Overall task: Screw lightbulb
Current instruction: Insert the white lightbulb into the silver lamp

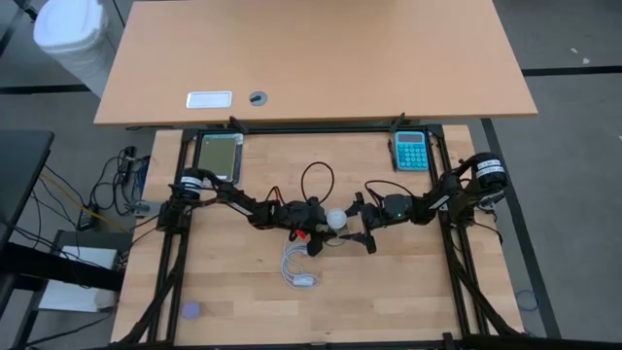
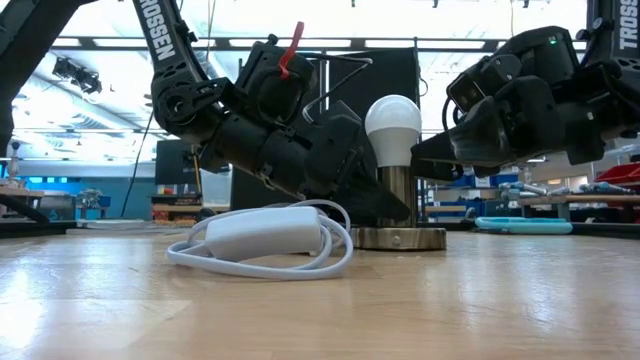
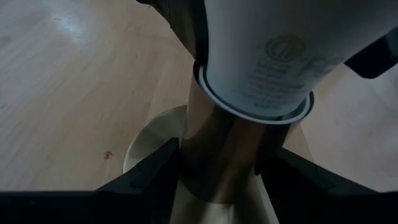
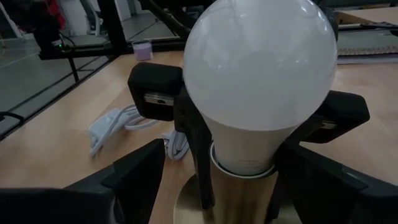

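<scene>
A: Starting with the high view: the lightbulb (image 1: 335,219) is seen at table centre, between the two arms. The left gripper (image 1: 313,231) is placed just left of it, the right gripper (image 1: 358,222) just right. A coiled white cable (image 1: 297,264) is laid nearer, close by.

B: Low view?

A: The bulb (image 2: 392,128) is seated upright in a metal socket post (image 2: 397,196) on a round base (image 2: 398,238). The post is flanked by the left gripper (image 2: 385,205); the right gripper (image 2: 425,155) is held beside the bulb's neck.

B: Left wrist?

A: The post (image 3: 217,155) is clamped between the left fingers (image 3: 149,177), below the bulb's collar (image 3: 261,93).

B: Right wrist?

A: The right fingers (image 4: 134,174) are spread apart on either side of the bulb (image 4: 261,81); contact isn't seen. The cable (image 4: 118,127) is seen beyond.
</scene>
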